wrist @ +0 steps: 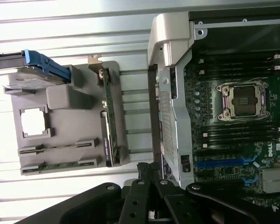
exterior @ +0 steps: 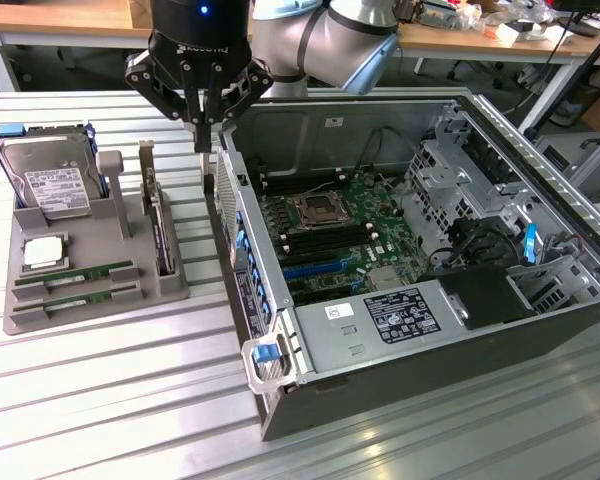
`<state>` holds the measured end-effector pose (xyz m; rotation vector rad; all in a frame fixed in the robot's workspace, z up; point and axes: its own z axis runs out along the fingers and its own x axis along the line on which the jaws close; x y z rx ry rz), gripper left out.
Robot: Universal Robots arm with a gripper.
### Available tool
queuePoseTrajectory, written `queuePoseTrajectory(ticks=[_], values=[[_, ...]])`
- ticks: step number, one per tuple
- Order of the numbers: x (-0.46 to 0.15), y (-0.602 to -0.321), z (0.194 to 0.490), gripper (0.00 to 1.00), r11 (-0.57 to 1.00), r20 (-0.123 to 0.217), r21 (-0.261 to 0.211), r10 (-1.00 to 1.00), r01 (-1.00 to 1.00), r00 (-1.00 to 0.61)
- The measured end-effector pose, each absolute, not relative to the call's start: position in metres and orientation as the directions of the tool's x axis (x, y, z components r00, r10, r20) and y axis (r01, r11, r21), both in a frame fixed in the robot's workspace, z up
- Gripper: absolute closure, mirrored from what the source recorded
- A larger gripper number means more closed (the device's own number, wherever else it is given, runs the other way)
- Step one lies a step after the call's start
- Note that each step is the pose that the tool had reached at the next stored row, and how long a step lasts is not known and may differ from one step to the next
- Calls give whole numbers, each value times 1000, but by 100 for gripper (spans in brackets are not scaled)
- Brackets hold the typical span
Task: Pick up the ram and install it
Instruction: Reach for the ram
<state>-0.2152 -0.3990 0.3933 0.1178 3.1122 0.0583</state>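
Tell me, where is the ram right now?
On the exterior view's left, the ram sits slotted in the grey tray, just in front of the square processor chip, apart from the pincer.

Looking at a robotics lab or electronics workshop. Robot arm (exterior: 320,35) over a slatted aluminium bench (exterior: 100,400), opened computer case (exterior: 400,395) and grey parts tray (exterior: 90,315) on it, cluttered wooden desks (exterior: 60,15) behind.

parts tray (exterior: 80,316) at the exterior view's left of computer case (exterior: 310,125), ram (exterior: 80,293) lying in tray
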Motion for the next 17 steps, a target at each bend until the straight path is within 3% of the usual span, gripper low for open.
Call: queuePoseTrajectory(ticks=[17], values=[[-224,-399,393,89,996,-25,38,76,75,-997]])
